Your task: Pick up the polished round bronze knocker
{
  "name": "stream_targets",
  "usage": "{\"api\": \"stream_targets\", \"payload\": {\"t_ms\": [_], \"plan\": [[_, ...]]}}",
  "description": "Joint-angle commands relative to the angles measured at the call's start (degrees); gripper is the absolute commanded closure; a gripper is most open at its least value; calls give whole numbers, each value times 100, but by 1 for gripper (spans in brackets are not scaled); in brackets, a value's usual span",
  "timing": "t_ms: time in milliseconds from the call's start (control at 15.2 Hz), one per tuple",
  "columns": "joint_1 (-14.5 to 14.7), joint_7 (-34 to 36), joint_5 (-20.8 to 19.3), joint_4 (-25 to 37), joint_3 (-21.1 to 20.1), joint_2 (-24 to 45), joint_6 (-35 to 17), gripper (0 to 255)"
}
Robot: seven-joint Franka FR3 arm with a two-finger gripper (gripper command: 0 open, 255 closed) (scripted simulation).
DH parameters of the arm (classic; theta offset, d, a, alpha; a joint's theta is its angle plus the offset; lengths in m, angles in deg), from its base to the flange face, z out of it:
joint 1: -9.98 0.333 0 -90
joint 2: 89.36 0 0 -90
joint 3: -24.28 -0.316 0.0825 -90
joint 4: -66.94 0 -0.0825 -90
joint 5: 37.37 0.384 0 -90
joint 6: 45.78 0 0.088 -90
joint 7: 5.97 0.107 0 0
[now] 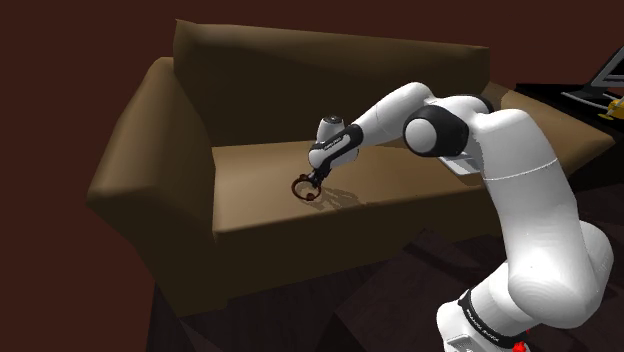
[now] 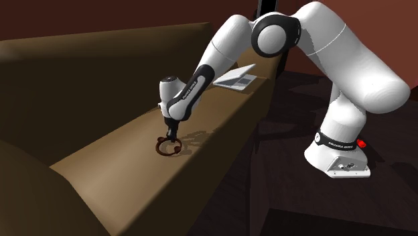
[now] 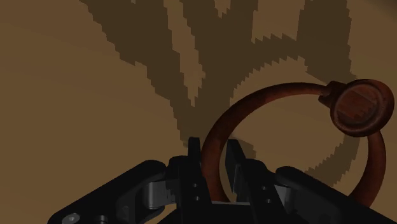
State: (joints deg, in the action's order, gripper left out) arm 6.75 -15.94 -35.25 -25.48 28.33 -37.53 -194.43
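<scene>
So, quick rundown of what's here:

Surface: a brown sofa (image 1: pixel 150 185). The action is on its flat seat (image 1: pixel 250 195), which is a lighter tan than the back and arms.

Room: a dark reddish-brown wall (image 1: pixel 60 60) behind the sofa and a dark floor (image 2: pixel 281 201) in front. It's pretty dim all round.

Arm: the white arm (image 1: pixel 530 180) comes in from the shoulder view's lower right and stretches over to the middle of the seat, hand pointing down.

Shoulder view extra: the whole sofa with its back and both arms. There's also a dark surface at the far right edge with a small yellow thing (image 1: pixel 612 108) on it, too small to name.

Second exterior view extra: a grey laptop (image 2: pixel 236 76) lying on the far end of the sofa's seat, and the robot's white base (image 2: pixel 338 157) with a red button on it.

Wrist view extra: a close look at the band, with a round flat knob (image 3: pixel 362 107) fixed on it and jagged shadows across the seat.

Ring: a dark reddish-brown ring (image 1: pixel 304 188) (image 2: pixel 166 146) (image 3: pixel 245 105), about mid-seat. It's down at seat level, and I can't tell if it's touching the cushion or just off it.

Gripper: the black gripper (image 1: pixel 314 180) (image 2: pixel 171 134) (image 3: pixel 214 149) is right over the ring, at one side of it. The knob sits well round the band from there.

Grip: the fingers (image 3: pixel 194 160) are nearly together, one on each side of the band, pinching it. Nothing else is in them.
</scene>
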Motion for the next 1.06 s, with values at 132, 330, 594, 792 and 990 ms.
{"api": "stream_targets", "payload": {"t_ms": [132,330,594,792,990], "plan": [[19,6,-7,-109,9,-218,113,255],[28,6,-15,-191,19,-413,226,255],[39,7,-27,-279,33,-663,388,255],[48,8,-36,-333,44,-844,517,255],[51,8,-39,-350,48,-913,567,255]]}}
